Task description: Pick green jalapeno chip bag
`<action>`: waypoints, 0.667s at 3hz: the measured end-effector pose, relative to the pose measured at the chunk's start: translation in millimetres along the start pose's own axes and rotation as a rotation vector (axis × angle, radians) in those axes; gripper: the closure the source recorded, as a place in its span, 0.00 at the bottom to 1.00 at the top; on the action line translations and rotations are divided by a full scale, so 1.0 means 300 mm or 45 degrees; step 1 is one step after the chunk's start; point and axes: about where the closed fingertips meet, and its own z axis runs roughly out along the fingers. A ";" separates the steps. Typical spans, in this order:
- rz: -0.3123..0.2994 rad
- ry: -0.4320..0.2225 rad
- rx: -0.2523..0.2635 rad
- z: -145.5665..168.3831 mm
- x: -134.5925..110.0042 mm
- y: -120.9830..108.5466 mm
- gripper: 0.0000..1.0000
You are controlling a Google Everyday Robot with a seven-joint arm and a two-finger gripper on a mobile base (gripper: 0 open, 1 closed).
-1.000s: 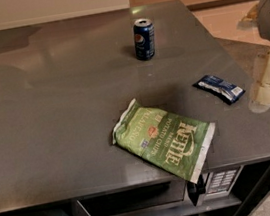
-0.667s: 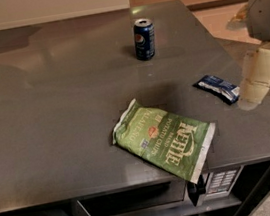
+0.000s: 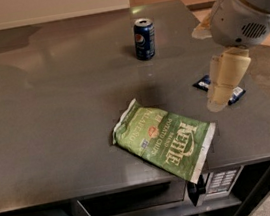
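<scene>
Grey countertop (image 3: pixel 54 142) holds the crinkly green foil chip bag (image 3: pixel 165 138) flat near its front edge. Light, soft, slippery; likely best pinched at a whitish sealed end. Cream gripper (image 3: pixel 224 79) hovers nearby, open or closed unclear.

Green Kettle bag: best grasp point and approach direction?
Probably the crinkly middle of the green jalapeno chip bag, from straight above, closing across its short width. It lies flat and diagonal on the table, so no edge looks lifted to pinch from the side. The gripper hangs to its right, over the small blue packet.
</scene>
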 end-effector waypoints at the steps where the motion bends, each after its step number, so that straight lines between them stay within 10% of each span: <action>1: -0.085 -0.029 -0.061 0.090 -0.094 0.009 0.00; 2: -0.150 -0.032 -0.119 0.179 -0.158 0.023 0.00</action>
